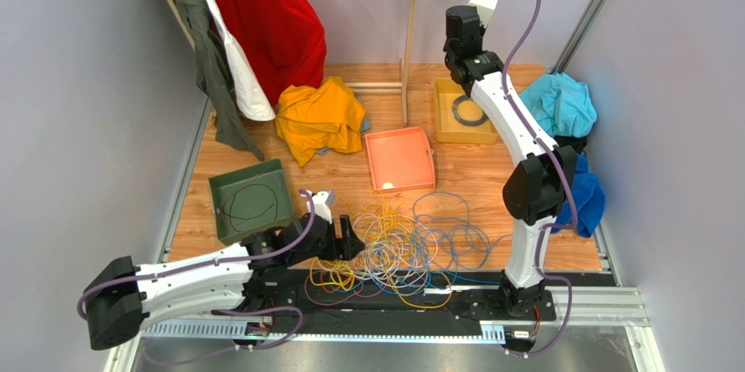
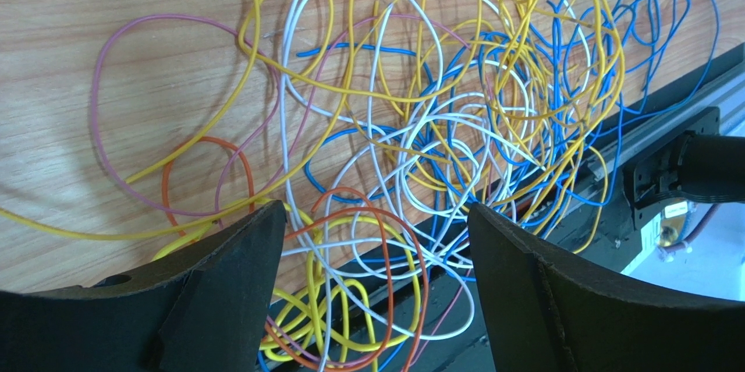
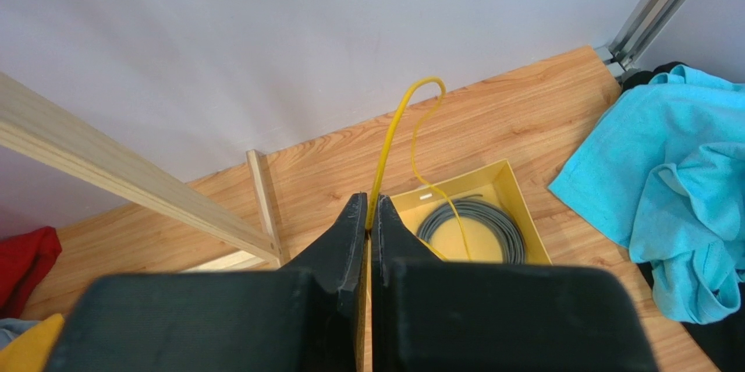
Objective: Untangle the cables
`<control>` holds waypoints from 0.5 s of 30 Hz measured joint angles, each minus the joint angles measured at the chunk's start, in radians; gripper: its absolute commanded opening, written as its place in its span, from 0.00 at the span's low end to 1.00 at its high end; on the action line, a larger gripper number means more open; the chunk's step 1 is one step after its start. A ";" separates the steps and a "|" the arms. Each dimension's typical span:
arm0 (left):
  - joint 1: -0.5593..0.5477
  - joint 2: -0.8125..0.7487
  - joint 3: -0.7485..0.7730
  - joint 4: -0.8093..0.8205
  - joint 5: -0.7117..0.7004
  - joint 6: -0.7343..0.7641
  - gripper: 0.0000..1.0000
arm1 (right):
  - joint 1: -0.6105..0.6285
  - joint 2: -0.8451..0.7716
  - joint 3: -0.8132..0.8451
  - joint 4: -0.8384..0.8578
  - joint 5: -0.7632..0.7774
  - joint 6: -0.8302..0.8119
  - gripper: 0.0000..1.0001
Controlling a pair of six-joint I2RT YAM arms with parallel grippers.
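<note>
We see the wood table (image 1: 455,171) w/ the cables (image 1: 398,250) tangled at its near edge, btw. the arm bases. Left gripper (image 2: 376,223) hangs low over them, jaws wide, nothing held. Far back, above the yellow tray (image 3: 527,215), right gripper (image 3: 369,210) pinches one yellow cable (image 3: 391,127).

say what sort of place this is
Likely a robot lab cell: grey walls enclose a wooden tabletop staged with a square orange plastic tray, a red shirt and tangled thin coloured cables.
</note>
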 measured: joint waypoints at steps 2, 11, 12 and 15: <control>0.000 0.028 0.000 0.021 0.009 0.000 0.84 | -0.008 0.000 -0.001 0.014 -0.002 0.002 0.00; 0.000 0.153 0.006 0.073 0.056 -0.002 0.82 | -0.027 0.007 -0.098 0.073 -0.013 0.008 0.00; 0.000 0.153 0.006 0.073 0.060 -0.002 0.82 | -0.031 0.012 -0.121 0.089 -0.017 0.010 0.00; 0.000 0.145 0.006 0.071 0.064 0.000 0.82 | -0.037 0.041 -0.181 0.134 -0.033 0.016 0.00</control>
